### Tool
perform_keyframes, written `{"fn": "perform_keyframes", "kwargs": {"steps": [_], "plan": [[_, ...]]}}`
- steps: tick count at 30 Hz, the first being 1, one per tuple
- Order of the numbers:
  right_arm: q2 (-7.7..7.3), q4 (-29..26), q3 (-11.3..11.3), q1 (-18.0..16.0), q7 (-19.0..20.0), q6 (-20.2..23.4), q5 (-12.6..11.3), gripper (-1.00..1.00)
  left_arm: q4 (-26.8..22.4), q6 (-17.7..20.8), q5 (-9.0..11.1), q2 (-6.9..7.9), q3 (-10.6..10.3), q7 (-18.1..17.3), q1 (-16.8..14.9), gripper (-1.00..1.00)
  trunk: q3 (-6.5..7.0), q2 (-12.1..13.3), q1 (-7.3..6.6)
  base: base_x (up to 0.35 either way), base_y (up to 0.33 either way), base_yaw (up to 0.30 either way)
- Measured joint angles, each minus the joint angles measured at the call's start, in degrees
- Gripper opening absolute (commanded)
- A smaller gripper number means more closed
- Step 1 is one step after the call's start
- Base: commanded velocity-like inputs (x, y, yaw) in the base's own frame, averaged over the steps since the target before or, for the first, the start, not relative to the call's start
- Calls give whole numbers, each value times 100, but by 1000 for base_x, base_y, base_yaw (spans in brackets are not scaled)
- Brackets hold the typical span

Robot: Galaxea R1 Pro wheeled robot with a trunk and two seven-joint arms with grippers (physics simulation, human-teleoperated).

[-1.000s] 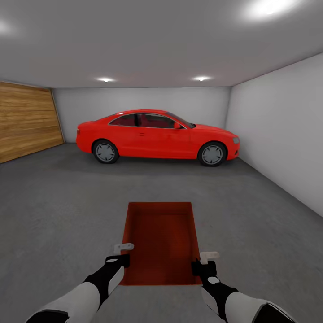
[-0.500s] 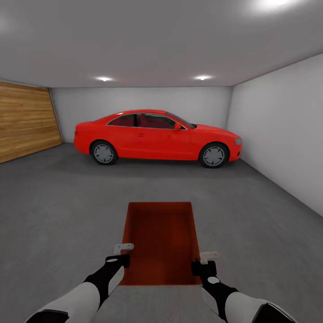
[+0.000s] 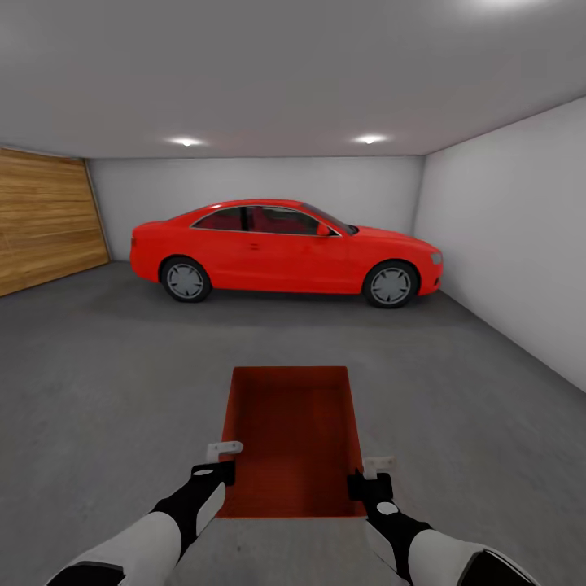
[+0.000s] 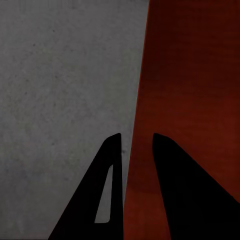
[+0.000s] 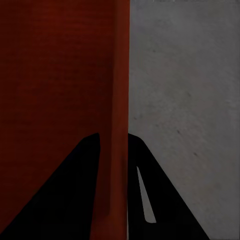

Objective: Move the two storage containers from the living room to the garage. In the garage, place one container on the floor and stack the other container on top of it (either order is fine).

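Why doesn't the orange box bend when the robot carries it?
The storage container probably is stiff: its thin walls look straight with the left gripper and right gripper each pinching a side wall. Empty inside, it's likely light.

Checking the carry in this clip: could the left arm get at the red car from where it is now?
Probably not. The left gripper is clamped on the storage container's left wall, and the red car sits across a wide stretch of grey floor, near the back wall.
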Motion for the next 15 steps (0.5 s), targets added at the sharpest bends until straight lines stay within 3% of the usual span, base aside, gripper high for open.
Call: {"fn": "perform_keyframes", "kwargs": {"steps": [15], "plan": [[-3, -4, -13, 0, 1, 3, 17, -100, -2, 1, -17, -3, 17, 1, -1, -100, 0, 1, 0, 316, 0, 0]]}}
